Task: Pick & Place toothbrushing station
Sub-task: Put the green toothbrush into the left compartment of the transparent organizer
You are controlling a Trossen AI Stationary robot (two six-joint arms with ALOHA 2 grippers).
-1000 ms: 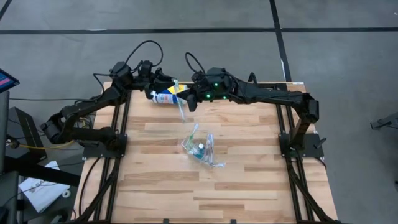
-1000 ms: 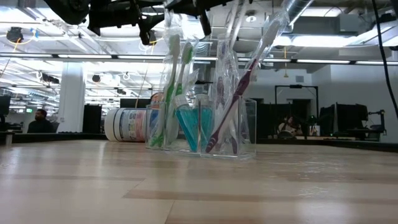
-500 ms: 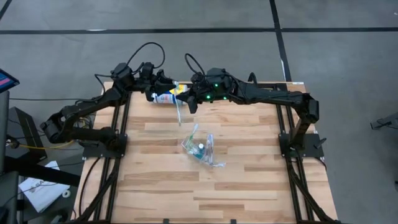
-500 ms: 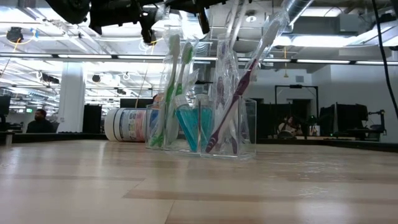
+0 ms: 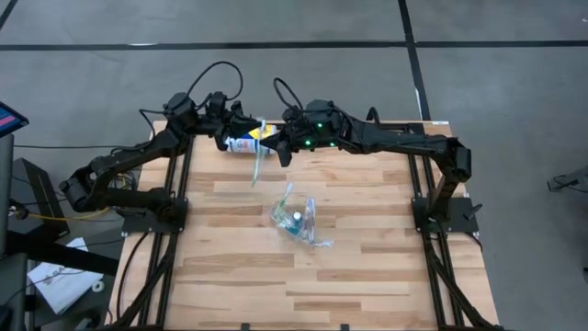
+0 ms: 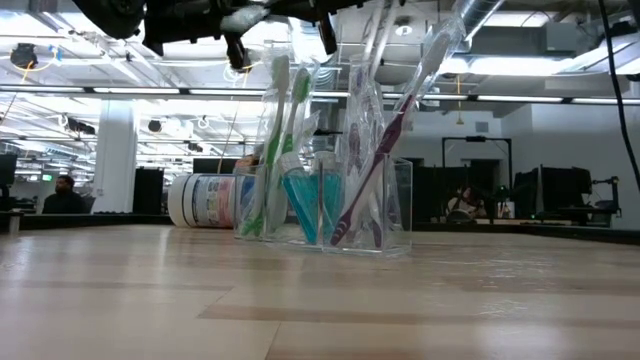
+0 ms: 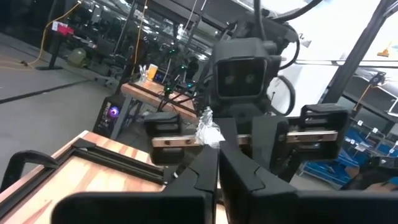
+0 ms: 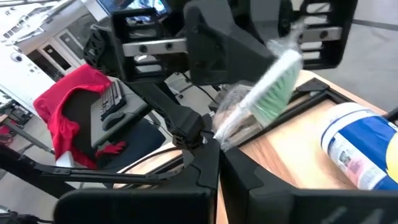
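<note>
Since the earlier frame, the wrapped toothbrush (image 5: 258,158) has swung from hanging nearly straight to angling leftward beneath our two meeting jaws. We hold it with the right gripper (image 5: 276,140), jaws closed narrow on its handle; the left gripper (image 5: 246,126) has its jaws closed too, directly opposite. The clear cup (image 5: 296,222) stands well apart on the desk (image 5: 367,267). Before carrying it over, let the swing settle.

Even overhead ceiling light, soft shadows, glare on the clear cup (image 6: 352,205), blurred wrist-view foregrounds.
</note>
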